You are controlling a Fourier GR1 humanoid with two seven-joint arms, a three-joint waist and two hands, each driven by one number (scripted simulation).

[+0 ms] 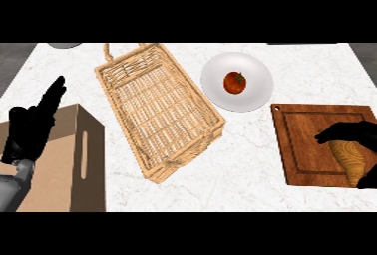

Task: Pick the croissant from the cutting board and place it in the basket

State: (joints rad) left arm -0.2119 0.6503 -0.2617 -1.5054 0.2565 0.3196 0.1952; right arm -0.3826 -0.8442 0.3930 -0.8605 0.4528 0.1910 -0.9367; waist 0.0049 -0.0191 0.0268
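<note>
Left hand [29,132] at left edge, fingers straight and up, resting over brown box [70,164]; holds nothing. Wicker basket [110,79] left of centre, nothing seen inside. White plate [254,67] beside it, apart, 1 tomato [235,82] on it. Cutting board [309,149] at right. Croissant [350,158] on board near its right edge. Right hand [352,132] curled over croissant's upper end, apparently gripping. Judgement: grasp stage only; lift, carry across to basket and release all remain.

Tan croissant [352,160] lying on wooden cutting board [305,144] at right, pointing down; wicker basket [158,112] sitting tilted w/ nothing inside, center-left.
</note>
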